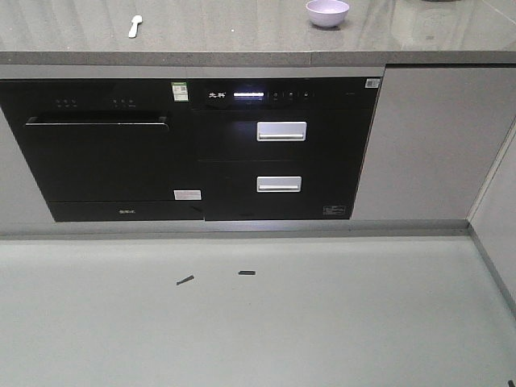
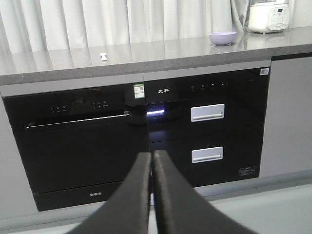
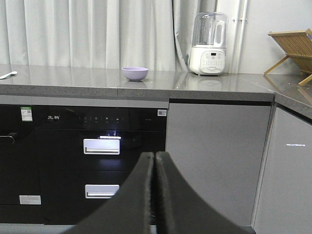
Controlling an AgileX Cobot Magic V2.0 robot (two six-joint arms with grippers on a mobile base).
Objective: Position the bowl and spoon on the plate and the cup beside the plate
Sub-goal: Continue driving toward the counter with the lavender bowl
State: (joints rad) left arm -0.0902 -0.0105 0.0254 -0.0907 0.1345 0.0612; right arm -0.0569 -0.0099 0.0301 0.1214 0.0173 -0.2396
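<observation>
Looking along the left gripper [image 2: 151,154], we are seeing its two dark fingers pressed together with nothing between them, low in front of the black appliances [image 2: 141,141]. The right gripper [image 3: 154,154] is showing the same: fingers touching, holding nothing.

The bowl [image 2: 223,38] and the spoon [image 2: 103,56] are lying up on the grey counter [image 2: 63,66], well apart from both grippers and from each other. From the left wrist, the spoon is sitting above and left of the fingertips and the bowl above and to the right. From the right wrist, the bowl [image 3: 135,73] is sitting above and a little left of the fingertips, with the spoon [image 3: 8,75] at the picture's far left edge.

The front view alone is giving us the two small dark scraps on the floor. Only the wrist views are taking in the white curtains [image 3: 87,34] and a white blender [image 3: 208,44] on the counter to the right of the bowl. Only the right wrist is catching a wooden rack [image 3: 292,48] at the far right.

The bowl is looking pale lavender, round, plain, upright and empty. The spoon is looking whitish and lying flat; in the front view, the far end is the scoop.
</observation>
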